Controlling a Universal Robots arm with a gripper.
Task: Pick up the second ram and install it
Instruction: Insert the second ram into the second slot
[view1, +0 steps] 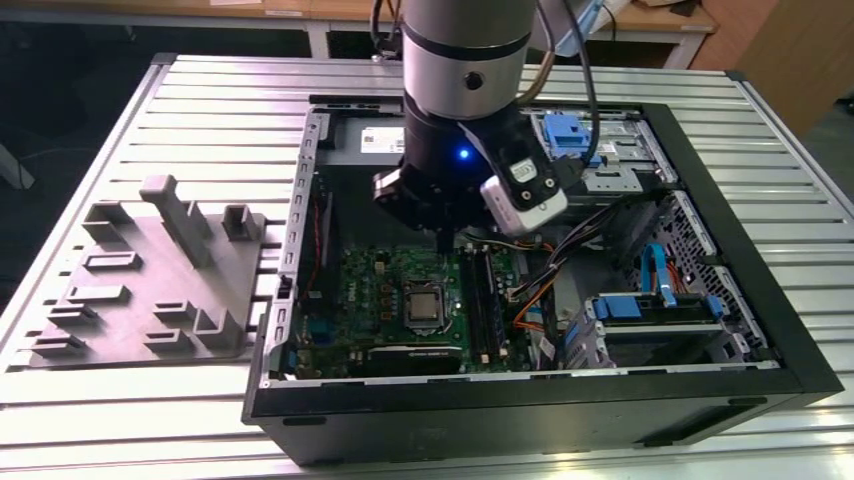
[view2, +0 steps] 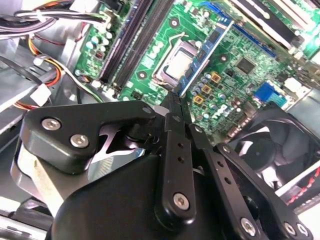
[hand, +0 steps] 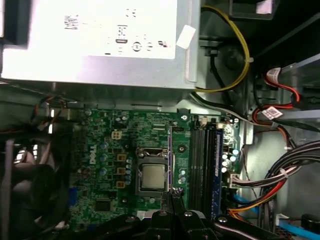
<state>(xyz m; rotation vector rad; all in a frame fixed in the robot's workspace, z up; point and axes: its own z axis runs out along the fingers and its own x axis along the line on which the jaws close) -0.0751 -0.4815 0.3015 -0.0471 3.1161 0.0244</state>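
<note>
The arm (view1: 461, 60) is held vertical at the exterior view's upper centre, lowered into the open case (view1: 534, 425). The gripper (view2: 176, 102) is pressed together on the ram (view2: 205, 55), which is held edge-on above the motherboard (view2: 240, 85), near the socket (hand: 152, 177).

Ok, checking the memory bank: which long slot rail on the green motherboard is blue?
The outermost rail, the one farthest from the square silver processor socket. The other rails, lying between it and the socket, look black.

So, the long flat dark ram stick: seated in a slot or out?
Out. In the first wrist view the gripper pinches the ram stick edge-on over the silver processor socket, beside the dark slot rails.
</note>
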